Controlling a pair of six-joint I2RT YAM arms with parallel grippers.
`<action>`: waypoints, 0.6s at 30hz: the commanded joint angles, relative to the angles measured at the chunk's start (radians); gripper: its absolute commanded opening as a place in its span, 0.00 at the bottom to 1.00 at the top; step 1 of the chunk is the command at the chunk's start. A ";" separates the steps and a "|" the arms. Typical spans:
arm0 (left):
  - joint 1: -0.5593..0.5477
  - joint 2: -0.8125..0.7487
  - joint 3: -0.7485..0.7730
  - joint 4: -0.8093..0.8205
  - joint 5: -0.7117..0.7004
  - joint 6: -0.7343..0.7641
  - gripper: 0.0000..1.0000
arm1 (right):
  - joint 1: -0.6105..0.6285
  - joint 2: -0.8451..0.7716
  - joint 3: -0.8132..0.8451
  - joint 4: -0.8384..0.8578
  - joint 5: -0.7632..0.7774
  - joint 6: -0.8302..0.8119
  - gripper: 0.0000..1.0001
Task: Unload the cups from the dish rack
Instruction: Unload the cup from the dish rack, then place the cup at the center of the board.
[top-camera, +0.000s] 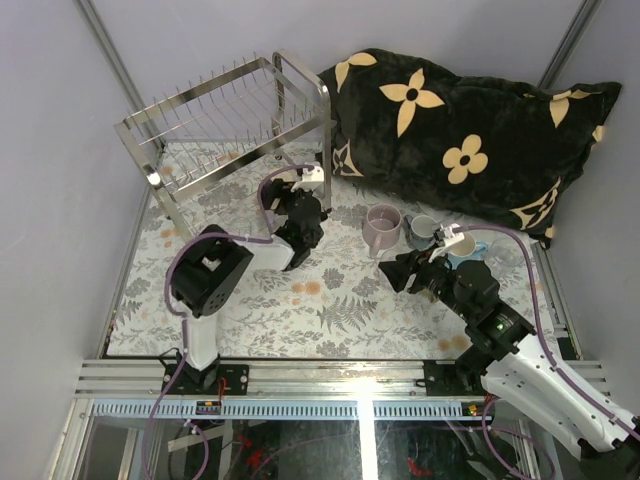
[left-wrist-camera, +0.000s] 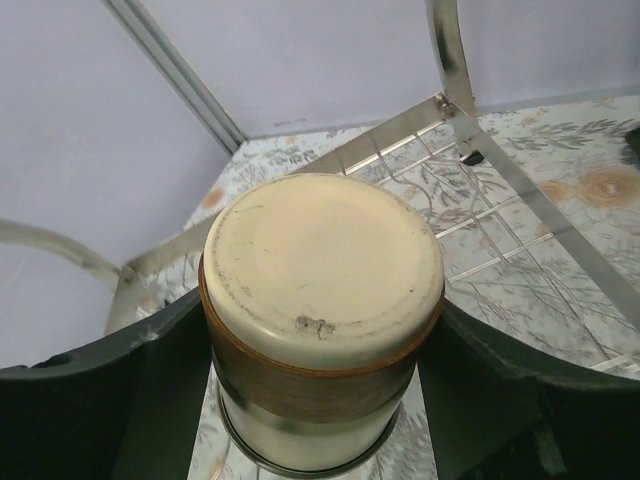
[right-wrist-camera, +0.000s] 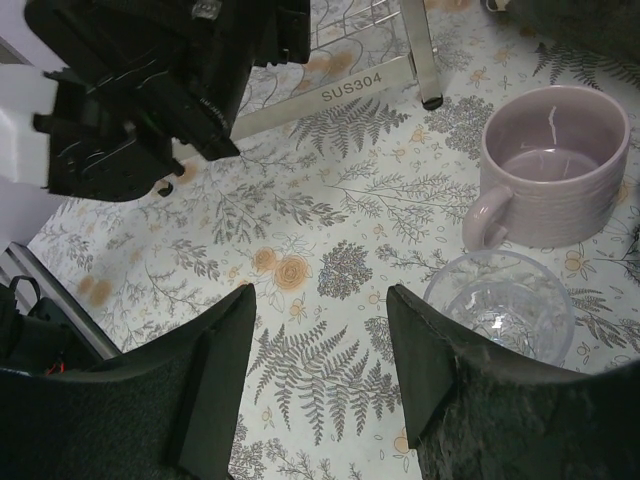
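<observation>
Left gripper (left-wrist-camera: 320, 400): we have both fingers pressed on the cream-and-brown cup (left-wrist-camera: 320, 270), bottom up.
Cup's place: by the dish rack (top-camera: 240, 150), at its near corner.
Right gripper (right-wrist-camera: 320, 370): we hold it open and empty above the tablecloth (right-wrist-camera: 300, 200).
Beside it: clear glass (right-wrist-camera: 500, 305), then lilac mug (right-wrist-camera: 555, 165), both upright.

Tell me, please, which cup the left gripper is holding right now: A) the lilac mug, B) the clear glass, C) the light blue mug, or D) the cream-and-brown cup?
D: the left wrist view shows the cream-and-brown cup, bottom toward the camera, clamped in the left gripper, while the lilac mug and the clear glass stand on the table.
</observation>
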 joint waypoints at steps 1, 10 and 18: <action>-0.080 -0.134 -0.032 -0.227 -0.131 -0.353 0.15 | 0.005 -0.023 0.006 0.028 0.007 0.006 0.62; -0.319 -0.287 0.089 -1.069 -0.220 -1.020 0.14 | 0.005 -0.061 0.006 0.018 0.011 0.009 0.62; -0.427 -0.392 0.122 -1.344 -0.063 -1.336 0.13 | 0.006 -0.106 -0.004 0.010 0.033 0.006 0.62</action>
